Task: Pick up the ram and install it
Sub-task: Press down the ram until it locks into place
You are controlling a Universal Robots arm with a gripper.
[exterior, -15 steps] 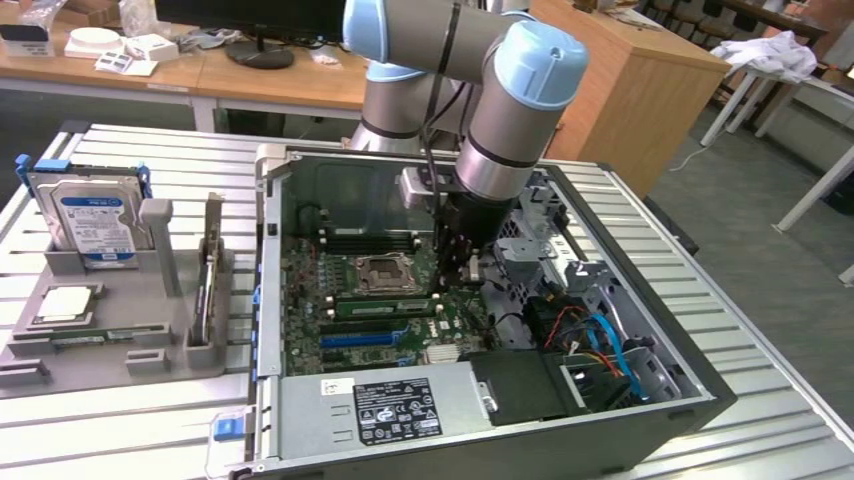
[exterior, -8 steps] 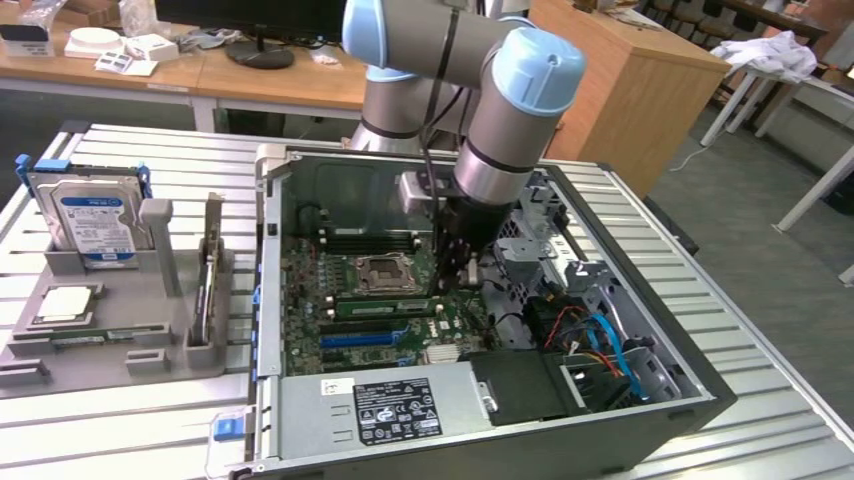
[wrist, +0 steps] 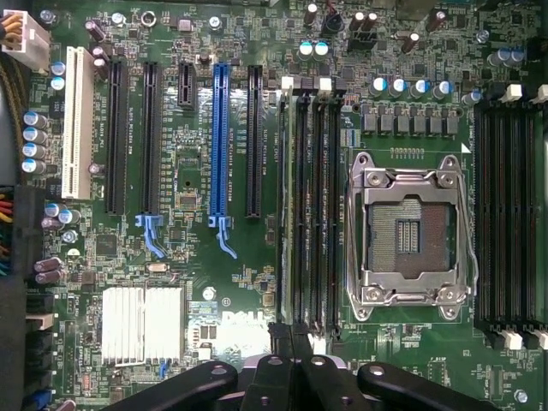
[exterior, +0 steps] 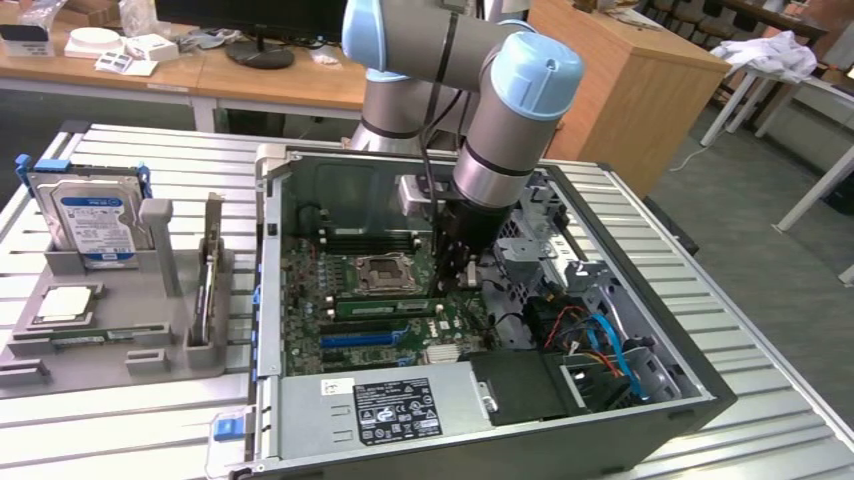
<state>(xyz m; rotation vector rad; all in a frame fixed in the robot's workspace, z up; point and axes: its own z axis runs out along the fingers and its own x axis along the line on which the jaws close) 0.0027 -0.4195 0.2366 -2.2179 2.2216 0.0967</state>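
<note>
Claw [wrist: 287, 338]: shut, fingertips together, low over mobo [wrist: 188, 257] inside open PC case [exterior: 267, 300]. Tips right at one end of ram [wrist: 282, 214]; not pinching it. Ram: thin green stick, edge-on, standing along outermost of four black slots beside CPU socket [wrist: 409, 227], i.e. slot farthest from socket, approx. full slot length. On exterior view, same green strip [exterior: 380, 306] just below socket [exterior: 380, 272], claw [exterior: 454, 275] at its end toward exterior view's right. Beyond ram on wrist view: blue slot [wrist: 220, 137] among black exp. slots, then silver heatsink [wrist: 141, 321]. Outside case, toward exterior view's left: gray fixture tray [exterior: 120, 330] on slatted counter [exterior: 134, 420], hard drive [exterior: 94, 215] upright in it. Farther back: wooden cabinet [exterior: 627, 90].
</note>
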